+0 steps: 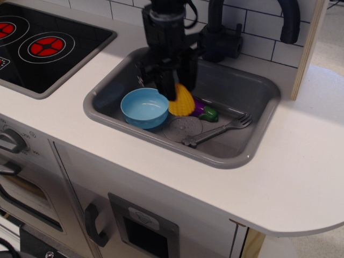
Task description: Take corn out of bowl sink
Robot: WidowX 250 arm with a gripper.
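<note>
My gripper is shut on the yellow-orange corn and holds it over the grey sink, just right of the light-blue bowl. The bowl sits empty at the sink's left end. The corn hangs in front of the purple eggplant and above the drain disc. I cannot tell whether the corn touches the sink floor.
A grey toy fork lies on the sink floor to the right of the drain disc. A black faucet stands behind the sink. The black stovetop is to the left on the white counter.
</note>
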